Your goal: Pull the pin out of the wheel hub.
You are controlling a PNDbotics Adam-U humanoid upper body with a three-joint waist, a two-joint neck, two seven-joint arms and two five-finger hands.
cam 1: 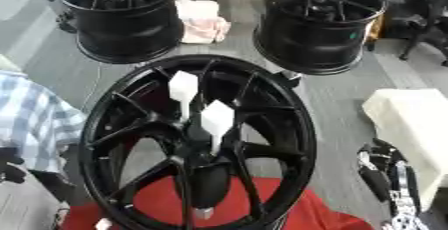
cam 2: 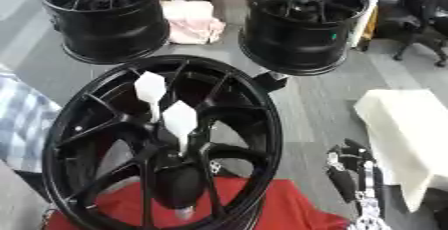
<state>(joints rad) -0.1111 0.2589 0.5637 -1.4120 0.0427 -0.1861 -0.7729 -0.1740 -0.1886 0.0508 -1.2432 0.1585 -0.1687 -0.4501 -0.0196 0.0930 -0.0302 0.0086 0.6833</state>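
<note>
Well beyond your right hand (cam 1: pixel 385 174), two spare black rims are standing on the grey floor (cam 1: pixel 337 99). The far-left rim (cam 1: pixel 120 16) is sitting well off to the hand's left, and the nearer rim (cam 1: pixel 319 21), almost straight ahead of the hand, is showing a small green dot (cam 1: pixel 353 35). A pinkish cloth (cam 1: pixel 204 21) is lying between them. A white block (cam 1: pixel 411 119) is resting just beyond the hand, and a red cloth (cam 1: pixel 262 209) is spreading out to its left.

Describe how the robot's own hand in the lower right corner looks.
The right hand is mostly black, with thick segmented fingers and silver-white patches along its back. Toward the wrist it turns into a speckled black-and-white pattern. No cables or lettering can be made out. The left hand shows in only the left eye view.
</note>
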